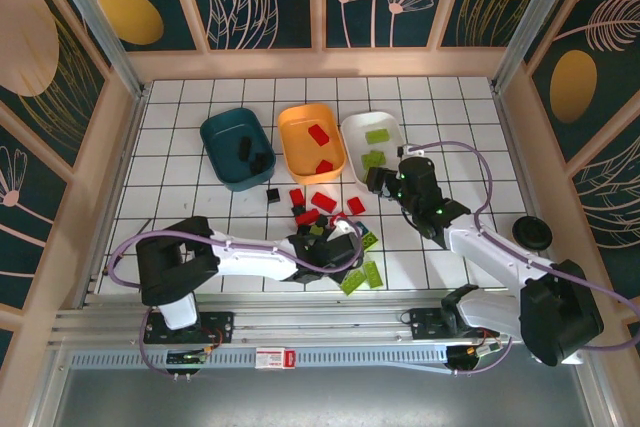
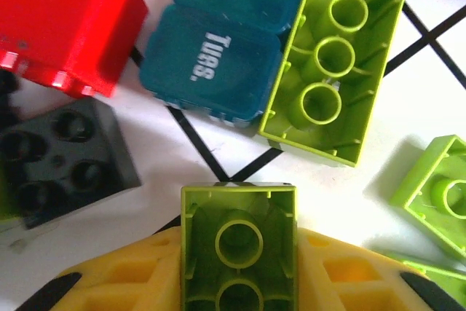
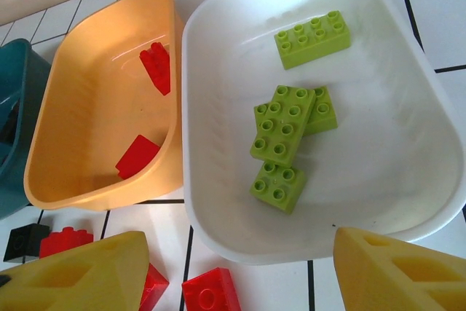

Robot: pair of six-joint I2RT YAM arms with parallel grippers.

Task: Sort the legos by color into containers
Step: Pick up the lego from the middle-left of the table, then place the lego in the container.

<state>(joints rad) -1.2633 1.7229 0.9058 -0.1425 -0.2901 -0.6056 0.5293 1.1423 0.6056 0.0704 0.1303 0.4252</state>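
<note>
My left gripper (image 2: 239,256) is shut on a lime green brick (image 2: 239,231), held hollow side up just above the table. Beyond it lie a red brick (image 2: 65,20), a black brick (image 2: 62,154), a teal piece marked "Tues." (image 2: 218,49) and an upturned lime brick (image 2: 331,63). My right gripper (image 3: 240,274) hangs open over the near rim of the white tub (image 3: 218,202), which holds several lime bricks (image 3: 280,132). Two red bricks (image 3: 138,156) lie in the orange tub (image 3: 87,107). The teal tub (image 1: 225,137) holds black bricks (image 1: 250,154).
Loose red and black bricks (image 1: 320,209) are piled in front of the tubs, and lime ones (image 1: 360,275) lie nearer the arm bases. A red brick (image 3: 211,293) sits below the open right fingers. A round black cup (image 1: 530,234) stands at the right.
</note>
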